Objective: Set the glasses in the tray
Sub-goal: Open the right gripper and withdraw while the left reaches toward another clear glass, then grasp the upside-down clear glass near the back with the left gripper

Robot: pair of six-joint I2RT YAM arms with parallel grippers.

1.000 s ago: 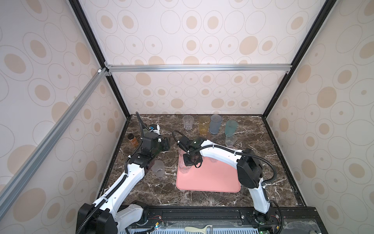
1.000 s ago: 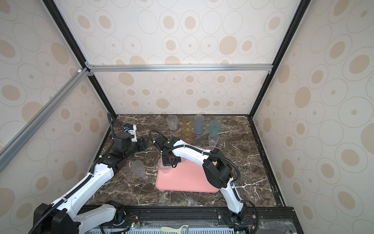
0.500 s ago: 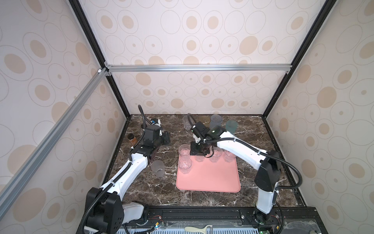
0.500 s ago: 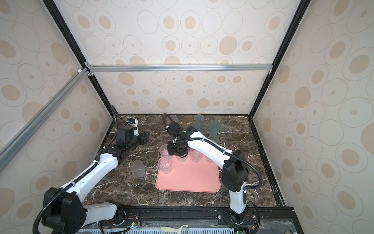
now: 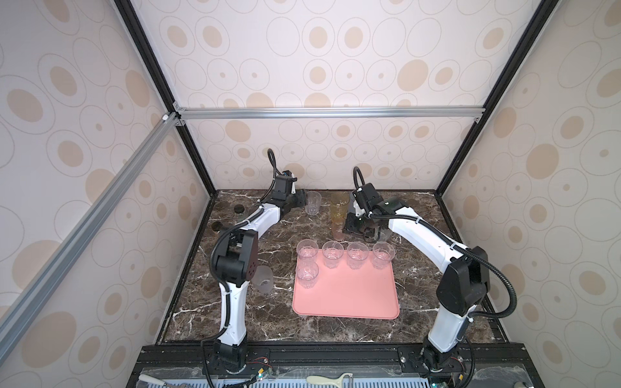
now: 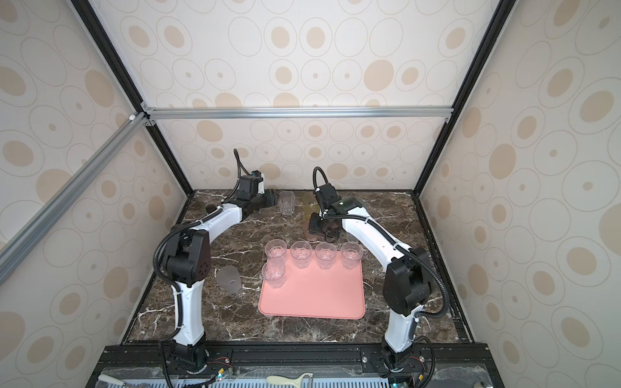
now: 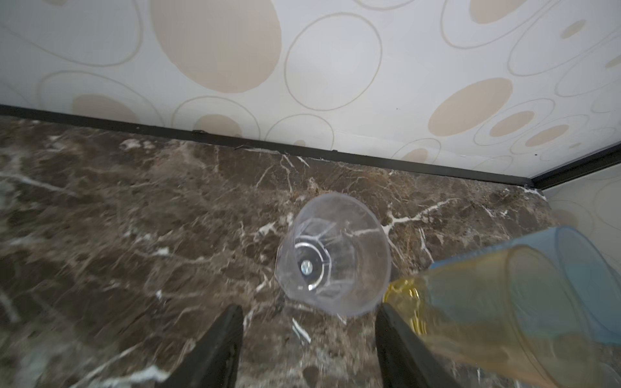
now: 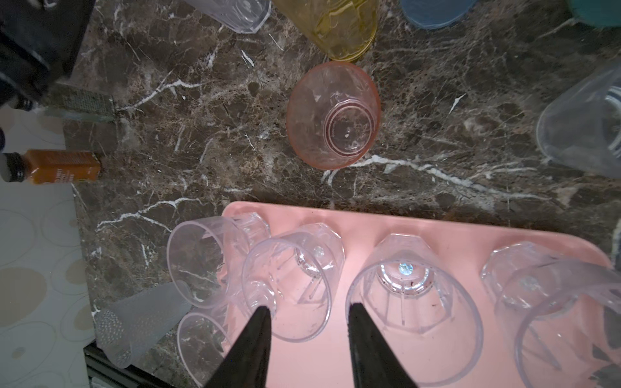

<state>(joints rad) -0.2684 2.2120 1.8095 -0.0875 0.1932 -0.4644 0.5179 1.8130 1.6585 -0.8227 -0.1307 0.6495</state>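
Observation:
The pink tray [image 5: 349, 295] lies mid-table, with several clear glasses [image 5: 332, 255] upright along its far and left edges. My left gripper [image 5: 303, 199] is open at the back, and a clear glass [image 7: 332, 255] stands just ahead of its fingertips [image 7: 228, 332], untouched. Beside that glass are an amber glass [image 7: 487, 312] and a blue one [image 7: 588, 278]. My right gripper [image 8: 311, 310] hangs open and empty above the tray's far edge [image 8: 369, 218]. A pink glass [image 8: 332, 116] stands on the table just beyond it. A frosted glass [image 5: 263, 278] stands left of the tray.
Two small black-capped bottles [image 8: 57, 166] stand near the left wall. A teal glass [image 8: 601, 13] and another clear glass [image 8: 584, 127] stand at the back right. The back wall [image 7: 302, 84] is close behind the left gripper. The near half of the tray holds nothing.
The right gripper opened, left a clear glass on the tray and drew back over the tray's far edge. The left gripper swung to the back clear glass and opened a little wider.

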